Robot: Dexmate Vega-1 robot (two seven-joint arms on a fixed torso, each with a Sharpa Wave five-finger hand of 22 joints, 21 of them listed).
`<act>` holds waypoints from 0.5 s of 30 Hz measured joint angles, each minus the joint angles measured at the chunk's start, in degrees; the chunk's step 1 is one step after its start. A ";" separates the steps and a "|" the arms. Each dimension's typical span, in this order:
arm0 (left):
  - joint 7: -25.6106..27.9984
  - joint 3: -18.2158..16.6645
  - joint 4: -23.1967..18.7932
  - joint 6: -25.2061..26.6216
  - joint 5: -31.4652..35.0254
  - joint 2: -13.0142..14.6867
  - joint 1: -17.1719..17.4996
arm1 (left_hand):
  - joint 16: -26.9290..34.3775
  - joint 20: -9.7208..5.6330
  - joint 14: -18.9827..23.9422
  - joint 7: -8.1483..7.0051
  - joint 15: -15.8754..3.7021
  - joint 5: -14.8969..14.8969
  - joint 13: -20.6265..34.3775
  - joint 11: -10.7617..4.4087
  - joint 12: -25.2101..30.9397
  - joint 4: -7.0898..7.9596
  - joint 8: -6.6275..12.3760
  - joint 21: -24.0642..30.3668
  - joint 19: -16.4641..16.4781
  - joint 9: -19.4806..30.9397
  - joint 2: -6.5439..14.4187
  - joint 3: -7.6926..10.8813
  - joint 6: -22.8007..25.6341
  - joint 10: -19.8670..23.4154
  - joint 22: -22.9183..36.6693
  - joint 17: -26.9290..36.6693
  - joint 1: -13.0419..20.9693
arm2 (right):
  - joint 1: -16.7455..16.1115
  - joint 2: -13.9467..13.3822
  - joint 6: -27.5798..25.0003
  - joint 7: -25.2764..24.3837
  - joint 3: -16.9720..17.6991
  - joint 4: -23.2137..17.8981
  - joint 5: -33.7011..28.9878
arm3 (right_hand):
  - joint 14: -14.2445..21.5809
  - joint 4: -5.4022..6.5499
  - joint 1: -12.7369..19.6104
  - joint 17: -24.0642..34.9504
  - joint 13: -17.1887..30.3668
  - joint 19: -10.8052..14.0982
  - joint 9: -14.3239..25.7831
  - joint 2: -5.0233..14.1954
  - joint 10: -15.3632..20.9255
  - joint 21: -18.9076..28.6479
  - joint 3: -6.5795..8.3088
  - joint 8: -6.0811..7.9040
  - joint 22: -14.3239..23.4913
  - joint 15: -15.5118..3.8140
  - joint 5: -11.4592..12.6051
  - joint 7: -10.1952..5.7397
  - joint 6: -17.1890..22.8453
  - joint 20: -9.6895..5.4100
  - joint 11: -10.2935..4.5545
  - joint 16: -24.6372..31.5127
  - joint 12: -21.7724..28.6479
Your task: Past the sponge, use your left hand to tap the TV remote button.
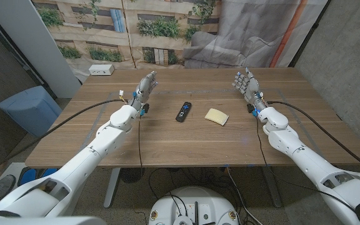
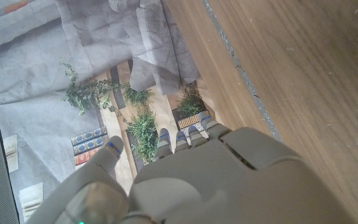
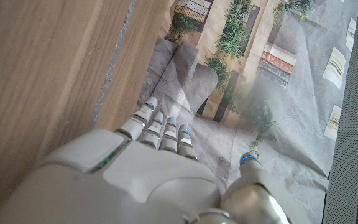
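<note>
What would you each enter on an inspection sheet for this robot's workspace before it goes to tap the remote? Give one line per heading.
Surface: wooden table, with grey tape lines.
Job's things: black remote near the middle; yellow sponge beside it, apart, on the robot's right.
Clutter: white box at the far left corner.
Hands: left hand and right hand both open, holding nothing, apart from the remote.
Cables: black cables run along both arms and hang under the table.
Surroundings: blue bin on the floor at left; printed backdrop and grey cloth behind.

White arms [image 1: 99,150], seemingly grey hands [image 1: 146,85].
</note>
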 measured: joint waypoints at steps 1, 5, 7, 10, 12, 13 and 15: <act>-0.08 0.33 -0.62 0.22 0.47 0.61 -0.29 | 0.00 0.00 0.00 -0.27 0.00 0.00 0.00 0.00 0.00 0.00 0.00 0.00 0.00 0.00 0.00 0.00 0.27 0.00 0.00 0.00 0.00 | 0.00 0.05 0.22 -0.05 -0.03 0.08 -0.14 | 0.00 0.00 0.00 0.00 0.00 0.00 0.00 0.00 0.00 0.00 0.00 0.00 0.00 0.00 0.00 0.01 -0.01 0.00 0.00 0.00 0.00; -0.24 0.81 -2.31 1.21 2.43 2.30 -0.66 | 0.00 0.00 -0.31 -0.67 -0.31 0.00 0.00 0.00 0.00 0.00 0.00 0.00 0.00 0.00 0.00 0.00 1.09 0.00 0.00 0.00 0.00 | 0.00 0.34 0.70 -0.32 -0.10 0.38 -0.34 | -0.11 0.00 0.00 -0.26 0.00 0.00 0.00 0.00 0.00 0.00 0.00 0.00 0.00 -0.11 0.00 0.21 -0.23 0.00 0.00 0.00 0.00; -0.30 1.02 -3.24 1.78 3.54 3.12 -0.75 | 0.00 0.13 -0.31 -0.88 -0.31 0.00 0.00 0.00 0.00 0.00 0.00 0.00 -0.13 0.00 0.00 0.00 1.29 0.00 0.00 0.11 0.00 | -0.07 0.51 0.99 -0.52 -0.10 0.48 -0.40 | -0.20 0.17 0.00 -0.26 0.00 -0.21 0.00 0.00 -0.02 0.00 -0.17 0.00 0.00 -0.20 0.00 0.21 -0.23 0.21 0.02 0.00 0.00; -0.33 1.19 -4.37 2.33 4.74 4.23 -0.81 | 0.00 0.22 -0.31 -1.28 -0.31 0.00 0.00 0.00 0.00 0.23 0.00 0.00 -0.21 0.00 0.00 -0.23 1.70 0.00 0.00 0.27 0.00 | -0.23 0.68 1.23 -0.72 -0.11 0.61 -0.42 | -0.20 0.15 0.00 -0.26 0.01 -0.41 0.00 0.00 -0.21 0.00 -0.16 0.00 0.00 -0.20 0.00 0.21 -0.24 0.00 0.21 0.00 0.00; -0.38 1.29 -4.95 2.83 5.76 4.79 -0.82 | 0.00 0.22 -0.31 -1.46 -0.31 0.00 -0.01 0.00 0.00 0.61 0.00 0.00 -0.21 0.00 0.15 -0.61 1.87 0.00 0.00 0.27 -0.33 | -0.38 0.90 1.54 -0.87 -0.11 0.82 -0.42 | -0.40 0.15 0.00 -0.48 0.01 -0.41 -0.04 0.00 -0.22 0.00 -0.16 0.00 0.01 -0.40 0.00 0.20 -0.24 0.00 0.21 0.00 0.00; -0.39 1.40 -5.57 3.31 6.79 5.33 -0.82 | 0.00 0.22 -0.31 -1.71 -0.31 0.00 -0.01 0.00 0.00 0.85 0.00 0.00 -0.21 -0.01 -0.13 -0.84 2.12 0.00 0.06 0.40 -0.89 | -0.41 0.96 1.54 -0.87 -0.11 0.90 -0.42 | -0.40 0.15 0.00 -0.51 0.01 -0.41 -0.08 0.00 -0.22 0.00 -0.16 0.00 0.01 -0.40 0.00 0.20 -0.24 0.00 0.21 0.00 0.00; -0.40 1.69 -7.21 3.90 7.98 6.84 -0.83 | 0.00 0.09 -0.30 -1.70 -0.31 0.00 -0.01 -0.01 0.00 1.29 0.00 0.00 -0.33 -0.01 -0.51 -1.28 2.51 0.01 0.28 0.53 -1.27 | -0.49 1.12 1.92 -0.98 -0.09 1.11 -0.42 | -0.40 0.15 0.00 -0.53 0.01 -0.41 -0.15 0.00 -0.22 0.00 -0.16 0.00 0.01 -0.40 0.21 0.20 -0.24 0.00 0.21 0.00 0.00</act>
